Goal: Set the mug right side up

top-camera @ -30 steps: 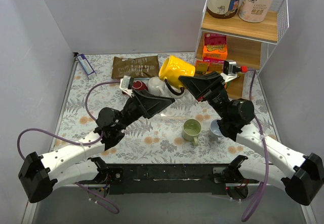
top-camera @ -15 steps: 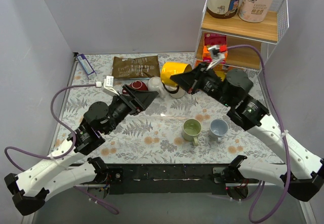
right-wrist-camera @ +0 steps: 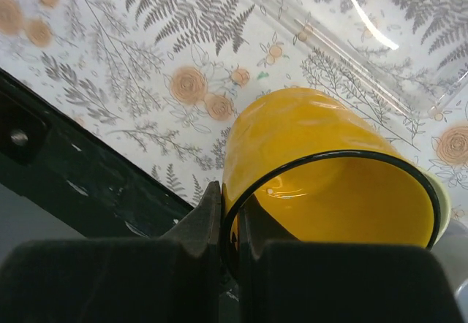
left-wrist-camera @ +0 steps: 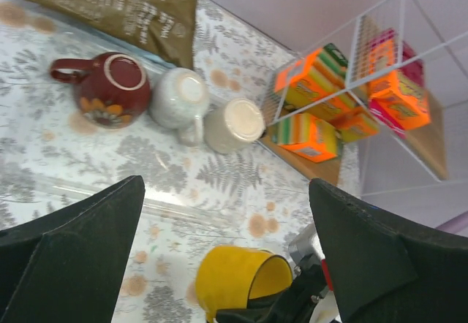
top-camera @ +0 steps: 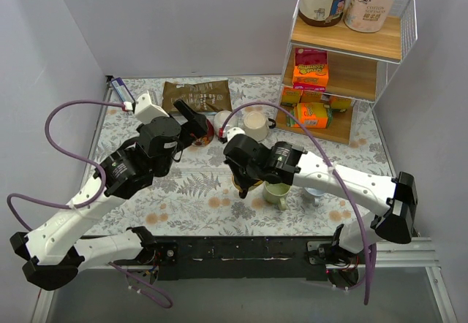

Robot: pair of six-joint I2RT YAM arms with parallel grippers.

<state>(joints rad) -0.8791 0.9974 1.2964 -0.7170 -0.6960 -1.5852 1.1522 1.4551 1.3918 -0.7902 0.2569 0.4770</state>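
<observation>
Swung down and inward, right gripper (right-wrist-camera: pixel 230 217) pinches the yellow mug (right-wrist-camera: pixel 307 155), apparently tilted.

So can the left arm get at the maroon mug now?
Probably yes. The left gripper is open above the maroon mug, nothing between them. The white mug sits close beside it, so finger room there looks tight. The right gripper, shut on the yellow mug, is well clear.

Left gripper (top-camera: pixel 191 120) hangs wide open near the far edge; right gripper (right-wrist-camera: pixel 230 217), mid-desk, pinches the rim of the yellow mug (right-wrist-camera: pixel 307 137).
</observation>
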